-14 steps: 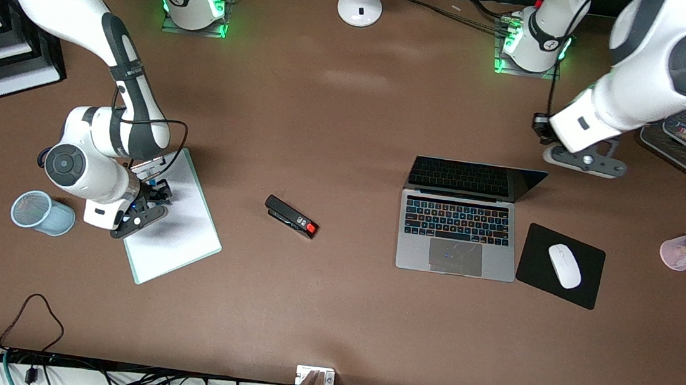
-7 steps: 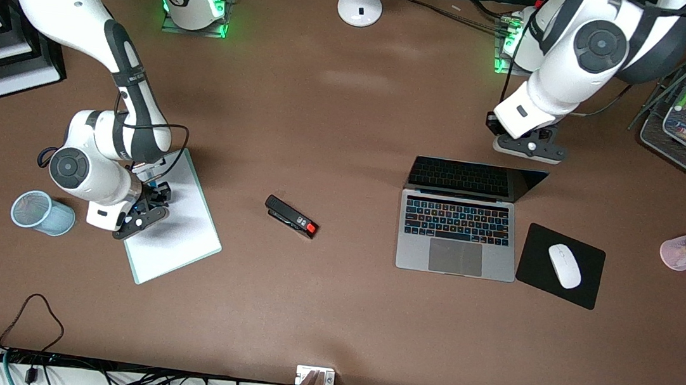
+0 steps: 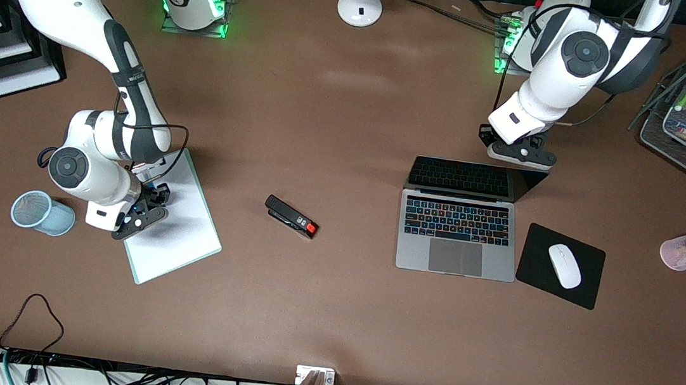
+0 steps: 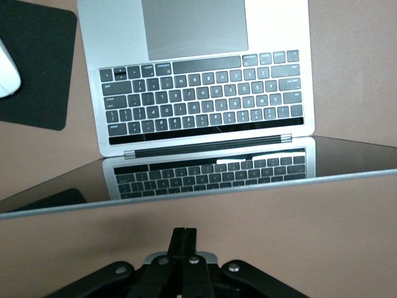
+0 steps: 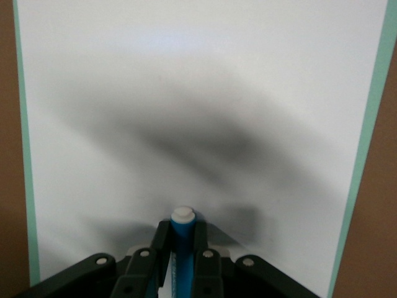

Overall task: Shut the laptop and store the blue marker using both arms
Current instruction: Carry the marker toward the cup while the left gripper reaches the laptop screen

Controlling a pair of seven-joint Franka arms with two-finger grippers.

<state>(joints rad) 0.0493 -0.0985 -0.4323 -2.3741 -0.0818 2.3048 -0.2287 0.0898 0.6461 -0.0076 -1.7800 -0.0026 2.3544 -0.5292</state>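
Now: right hand [image 5: 181,257] closing on blue marker [image 5: 182,248] over clipboard [image 3: 182,233]; left hand [image 4: 184,248] pressed together above laptop [image 3: 459,230] lid

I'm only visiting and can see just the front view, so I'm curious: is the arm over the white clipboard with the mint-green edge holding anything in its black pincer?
Observer: Not yet. The right wrist view shows the right gripper closing on a short bright-blue marker with a white end, over the white clipboard.
Operator: And the other pincer, by the slim silver-grey laptop?
Observer: The left gripper holds nothing. Its fingers are pressed together, close to the top edge of the laptop lid, which is open.
Operator: Is the screen on?
Observer: No. The screen is dark and only mirrors the black keys.
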